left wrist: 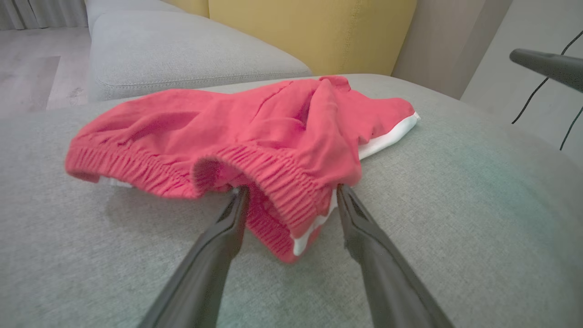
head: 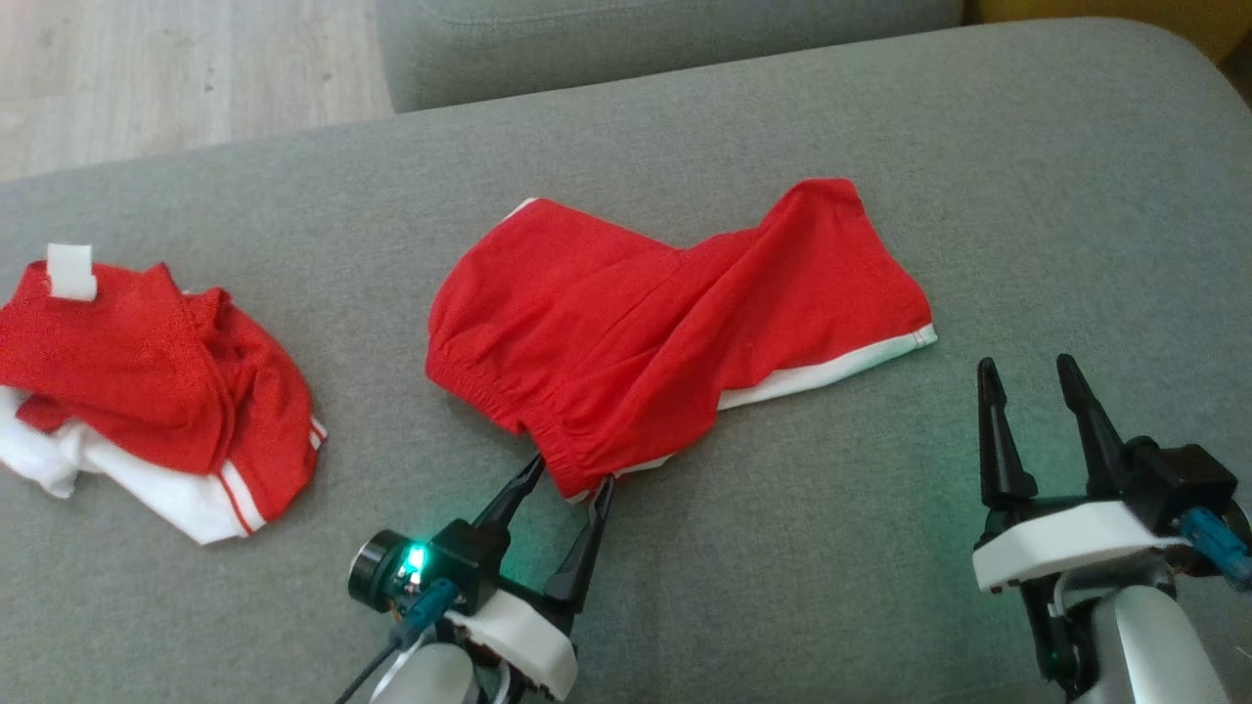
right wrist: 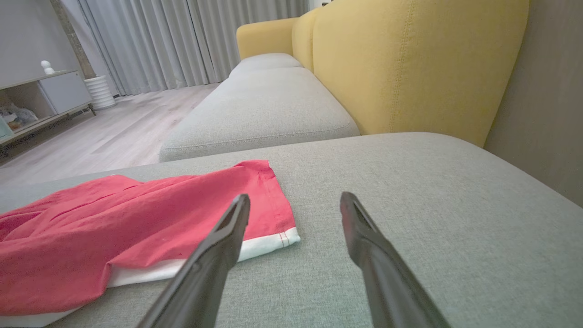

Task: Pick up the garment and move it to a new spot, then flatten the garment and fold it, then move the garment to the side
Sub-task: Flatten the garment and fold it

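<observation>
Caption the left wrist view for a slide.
Left gripper, fingers open, straddles the waistband fold of rumpled red shorts on a grey sofa cushion.

grey cushion [head: 1027, 176], yellow backrest [right wrist: 410, 68], crumpled red-white clothes [head: 147, 381] far left

No legible text, brand or number in any view. The white tag [head: 71, 270] on the red-and-white garment [head: 156, 381] at the left looks blank, or its print is too small to read.
</observation>
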